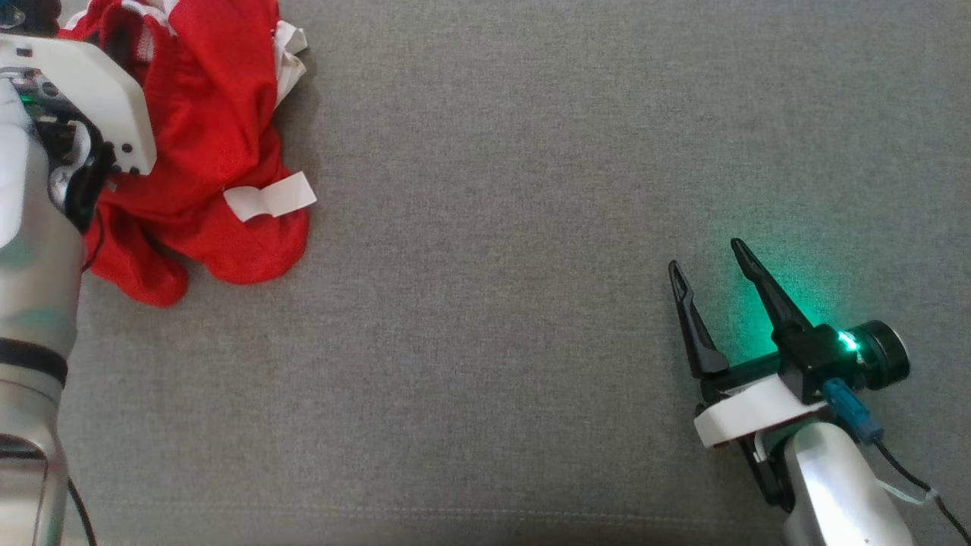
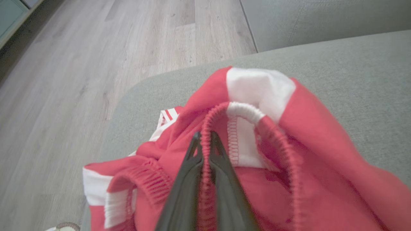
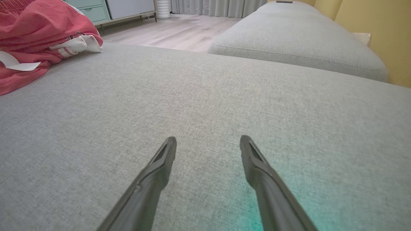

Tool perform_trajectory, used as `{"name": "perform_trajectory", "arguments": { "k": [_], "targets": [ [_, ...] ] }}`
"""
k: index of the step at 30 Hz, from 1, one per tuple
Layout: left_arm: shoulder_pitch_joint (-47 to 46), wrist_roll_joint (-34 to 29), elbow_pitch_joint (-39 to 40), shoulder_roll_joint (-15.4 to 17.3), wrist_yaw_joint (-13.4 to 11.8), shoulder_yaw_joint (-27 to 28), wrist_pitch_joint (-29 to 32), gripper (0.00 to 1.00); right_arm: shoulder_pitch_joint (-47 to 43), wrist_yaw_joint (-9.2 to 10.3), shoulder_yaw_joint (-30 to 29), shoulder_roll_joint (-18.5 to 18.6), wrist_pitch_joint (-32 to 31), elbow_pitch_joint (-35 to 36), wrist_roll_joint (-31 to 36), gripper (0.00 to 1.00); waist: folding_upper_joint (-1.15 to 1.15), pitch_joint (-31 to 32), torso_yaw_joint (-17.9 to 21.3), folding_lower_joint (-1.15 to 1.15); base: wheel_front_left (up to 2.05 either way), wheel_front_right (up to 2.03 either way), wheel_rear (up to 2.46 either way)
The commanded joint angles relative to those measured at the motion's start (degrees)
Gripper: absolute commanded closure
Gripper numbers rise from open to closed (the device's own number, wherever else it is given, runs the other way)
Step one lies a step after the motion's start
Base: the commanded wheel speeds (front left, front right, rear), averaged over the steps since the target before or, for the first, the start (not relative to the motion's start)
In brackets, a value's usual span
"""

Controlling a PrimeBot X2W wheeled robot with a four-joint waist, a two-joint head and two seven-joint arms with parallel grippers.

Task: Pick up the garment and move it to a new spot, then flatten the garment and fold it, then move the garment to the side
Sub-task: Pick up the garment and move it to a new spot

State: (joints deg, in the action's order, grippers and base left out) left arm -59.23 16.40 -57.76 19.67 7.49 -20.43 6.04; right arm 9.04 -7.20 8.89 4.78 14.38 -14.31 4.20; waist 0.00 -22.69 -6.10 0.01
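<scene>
Sitting at the near right, the right gripper [image 1: 705, 255] has its jaws spread wide with nothing between them, and a green glow falls on the cushion [image 1: 493, 303] beside it. From there bare grey cushion runs left and far, open all the way to the garment [image 1: 212, 136]. The garment lies bunched at the far left corner, close to the cushion's edge. The left arm [image 1: 38, 250] covers its left part, and the head view cuts off the top of the heap. The left gripper [image 2: 205, 133] is clenched on a red ribbed hem of the garment. A white label [image 1: 273, 199] sticks out on the garment's right side. Beyond the edge lies wood floor [image 2: 96, 48]. A second cushion [image 3: 289, 38] sits at the far right, with a cabinet [image 3: 93, 12] farther off.
</scene>
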Motion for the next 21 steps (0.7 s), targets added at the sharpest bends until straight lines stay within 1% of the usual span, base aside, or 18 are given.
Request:
{"name": "perform_trajectory", "arguments": {
  "k": [1, 6, 12, 17, 21],
  "targets": [
    [-3.03, -0.43, 0.91, 3.54, -0.21, 1.06, -1.97, 1.0, 0.68, -0.29, 1.08, 0.39, 0.62, 1.59, 0.24, 0.0, 0.0, 0.45, -0.07, -0.01, 0.0, 0.0, 0.0],
    [-4.3, -1.31, -0.32, 3.5, -0.34, 0.13, -8.85, 1.0, 0.2, -0.29, 1.35, -0.12, 0.62, 0.72, -0.01, 0.0, 0.0, 3.77, -0.26, -0.01, 0.0, 0.0, 0.0],
    [-5.73, -1.66, -0.39, 3.46, -0.12, -1.98, -15.18, 1.0, -1.38, -0.29, 2.12, -0.99, 0.62, -0.47, -0.87, 0.0, 0.0, 10.51, 0.14, -0.01, 0.0, 0.0, 0.0],
    [-6.49, -1.04, 1.9, 2.89, -0.03, -4.41, -17.87, 1.0, -3.46, -0.29, 3.16, -1.6, 0.62, -1.41, -1.85, 0.0, 0.0, 16.78, 1.57, -0.01, 0.0, 0.0, 0.0],
    [-6.5, 0.95, 5.4, 2.48, -0.02, -7.49, -18.39, 1.0, -5.22, -0.29, 4.05, -1.83, 0.62, -1.84, -2.71, 0.0, 0.0, 21.38, 4.15, -0.01, 0.0, 0.0, 0.0]
  ]
}}
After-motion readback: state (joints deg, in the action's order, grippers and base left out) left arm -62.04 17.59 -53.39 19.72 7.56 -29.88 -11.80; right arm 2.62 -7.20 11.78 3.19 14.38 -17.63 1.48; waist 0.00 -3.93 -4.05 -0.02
